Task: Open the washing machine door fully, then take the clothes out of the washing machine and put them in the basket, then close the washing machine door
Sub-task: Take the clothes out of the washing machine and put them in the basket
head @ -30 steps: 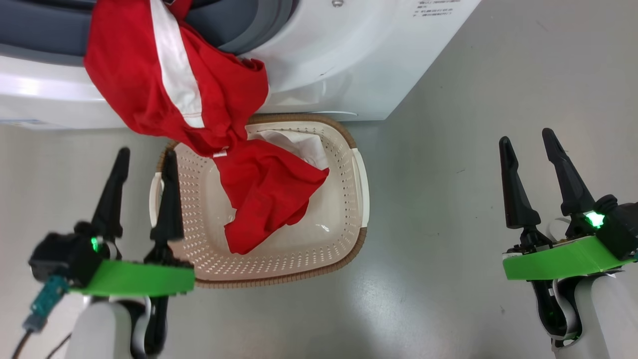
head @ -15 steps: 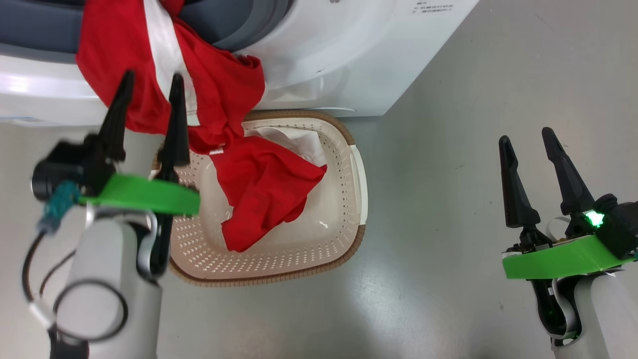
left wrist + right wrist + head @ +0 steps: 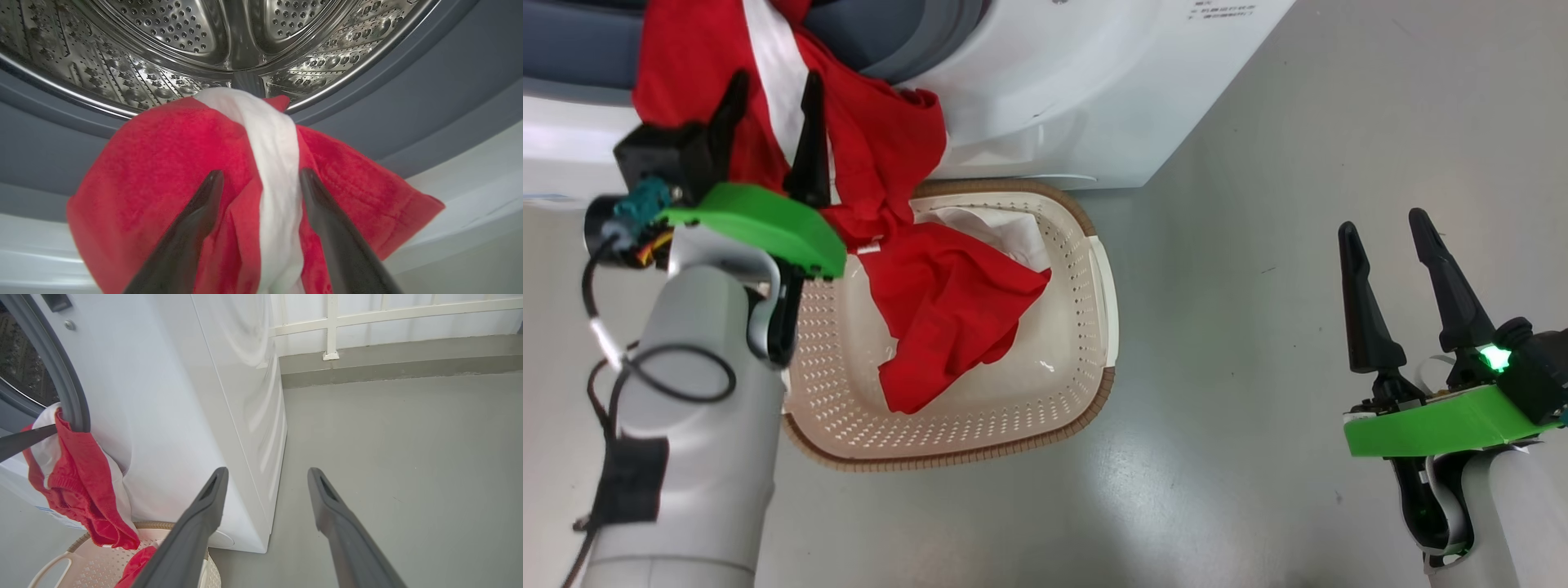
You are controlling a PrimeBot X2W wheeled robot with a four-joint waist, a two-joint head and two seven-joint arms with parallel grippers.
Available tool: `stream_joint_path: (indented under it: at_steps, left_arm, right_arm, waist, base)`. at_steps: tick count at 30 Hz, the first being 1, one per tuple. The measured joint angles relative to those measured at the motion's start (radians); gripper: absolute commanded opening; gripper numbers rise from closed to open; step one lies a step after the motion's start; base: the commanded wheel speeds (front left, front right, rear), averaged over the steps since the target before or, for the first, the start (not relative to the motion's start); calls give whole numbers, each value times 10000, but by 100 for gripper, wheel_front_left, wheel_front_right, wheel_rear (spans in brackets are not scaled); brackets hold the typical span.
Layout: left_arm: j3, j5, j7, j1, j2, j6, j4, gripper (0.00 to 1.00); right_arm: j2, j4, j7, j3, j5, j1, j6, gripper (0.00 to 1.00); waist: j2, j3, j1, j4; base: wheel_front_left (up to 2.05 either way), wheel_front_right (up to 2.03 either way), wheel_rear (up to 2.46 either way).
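A red garment with a white stripe (image 3: 866, 139) (image 3: 261, 175) hangs out of the white washing machine (image 3: 1078, 90) over its grey rubber ring, its lower end trailing into the cream basket (image 3: 1086, 327). More red cloth (image 3: 947, 310) lies in that basket. My left gripper (image 3: 774, 86) (image 3: 261, 179) stands open, fingers either side of the white stripe at the drum mouth, not closed on it. My right gripper (image 3: 1384, 229) (image 3: 267, 473) hovers open over bare floor, well right of the basket. The washing machine door is out of view.
The basket sits on grey floor right against the machine's front. The perforated steel drum (image 3: 229, 36) looks bare behind the hanging garment. In the right wrist view, a white railing (image 3: 331, 326) and a low kerb run along the far wall.
My left arm has moved from beside the basket to the hanging garment, its open fingers now straddling the white stripe. The right arm has stayed put. The head camera has shifted slightly.
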Motion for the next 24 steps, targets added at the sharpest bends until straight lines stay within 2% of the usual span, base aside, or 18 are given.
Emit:
stream_joint_path:
  at_steps: [7,8,9,10,11,12,14,20,24]
  left_arm:
    - [-205,-17,-4,-821,36,-2,1223,100]
    - [-215,-23,-6,-885,38,-4,1338,97]
    - [-226,-33,-6,-935,42,-6,1438,72]
    - [-240,-35,-6,-991,44,-10,1507,37]
    - [-253,-35,-6,-1032,44,-15,1538,37]
    - [-272,-35,-6,-1053,44,-15,1588,22]
    - [-295,-58,-6,-1053,46,-15,1657,2]
    - [-349,-144,-2,-1047,94,-15,1615,0]
    - [-330,-217,0,-897,102,-15,1099,0]
  right_arm:
    - [4,0,0,31,0,0,0,100]
    - [4,0,0,35,0,0,0,100]
    - [6,0,0,42,0,0,0,100]
    - [6,0,0,44,0,0,0,100]
    - [6,-2,0,48,0,0,0,100]
    - [6,0,0,50,0,0,0,100]
    - [6,-2,0,50,0,0,0,100]
    - [6,-2,0,54,0,1,0,100]
    - [8,-2,0,54,0,3,0,100]
  waist:
    - [0,-1,0,-13]
    - [0,-6,0,-17]
    - [0,-12,0,-22]
    - [0,-18,0,-27]
    - [0,-25,0,-30]
    - [0,-35,0,-34]
    - [0,-47,0,-36]
    - [0,-92,0,-13]
    - [0,-161,0,7]
  base:
    - [0,0,0]
    - [0,0,0]
    - [0,0,0]
    - [0,0,0]
    - [0,0,0]
    - [0,0,0]
    - [0,0,0]
    - [0,0,0]
    - [0,0,0]
